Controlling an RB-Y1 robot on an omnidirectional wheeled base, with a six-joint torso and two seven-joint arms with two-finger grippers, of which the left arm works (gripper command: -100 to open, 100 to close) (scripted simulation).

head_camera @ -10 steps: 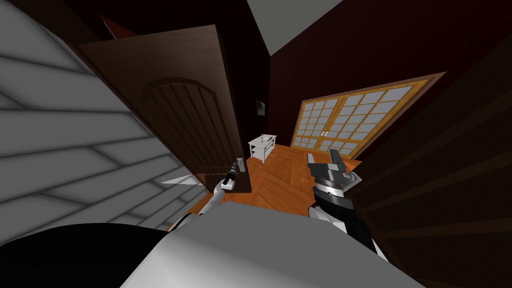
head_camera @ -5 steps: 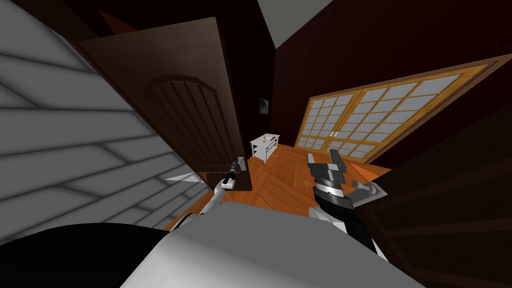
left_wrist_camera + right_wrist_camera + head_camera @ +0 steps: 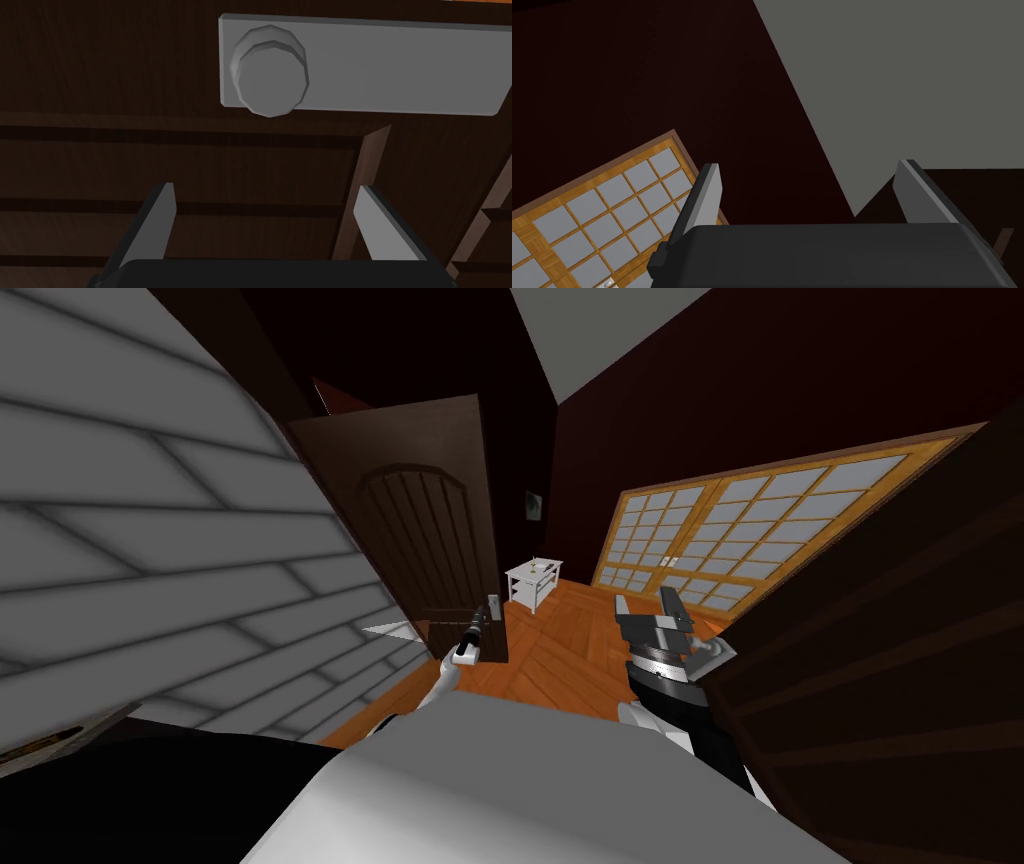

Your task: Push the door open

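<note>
Left wrist view: faces the dark panelled door (image 3: 100,75) close up, left jaws spread, grey knob (image 3: 270,77) at 12 o'clock from them. Shows door standing open at 11 o'clock in head view, right jaws spread at 3 o'clock of left.

Dim, perhaps unlit; splayed edges

a home, by the look of it: a room with a plank floor (image 3: 570,653), dark red walls (image 3: 750,378) and a grey ceiling (image 3: 590,328). a dark panelled door (image 3: 430,538) stands open. past it sit a small white table (image 3: 522,586), a little picture (image 3: 534,505) on the wall, and a wide gridded window (image 3: 740,538) in a yellow wooden frame. a grey boarded wall (image 3: 150,538) runs beside the door.
</note>
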